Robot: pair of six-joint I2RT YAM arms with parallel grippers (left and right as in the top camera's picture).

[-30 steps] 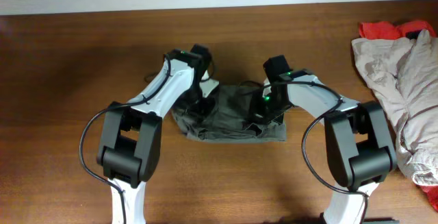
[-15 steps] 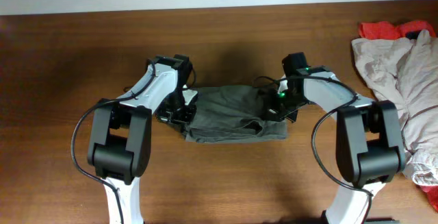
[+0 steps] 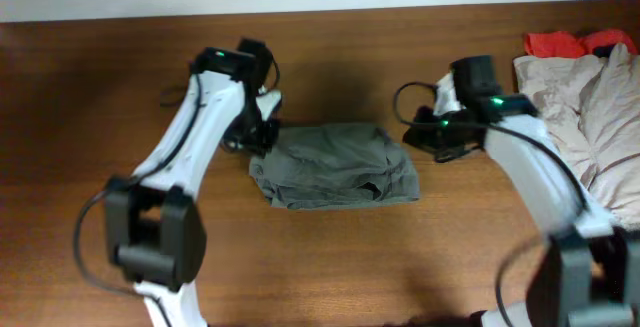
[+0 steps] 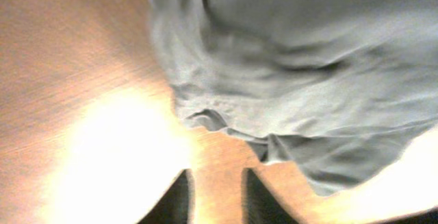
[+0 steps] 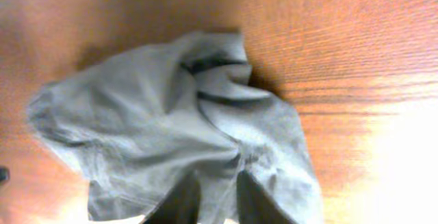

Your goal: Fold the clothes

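The grey-olive shorts lie folded in a compact bundle at the middle of the table. My left gripper hangs at their upper left corner, just off the cloth. In the left wrist view its jaws stand slightly open over bare wood, with the shorts ahead of them. My right gripper hovers a little beyond the bundle's right edge. Seen from the right wrist, that gripper is slightly open above the shorts; the cloth lies flat below and is not pinched.
A pale beige garment is heaped at the table's right edge, with a red cloth behind it. The table's back edge runs along the white wall at the top.
Both grippers have let go of the shorts, opened slightly and pulled outward and up, the left to the left, the right to the right. The shorts stay folded on the table.
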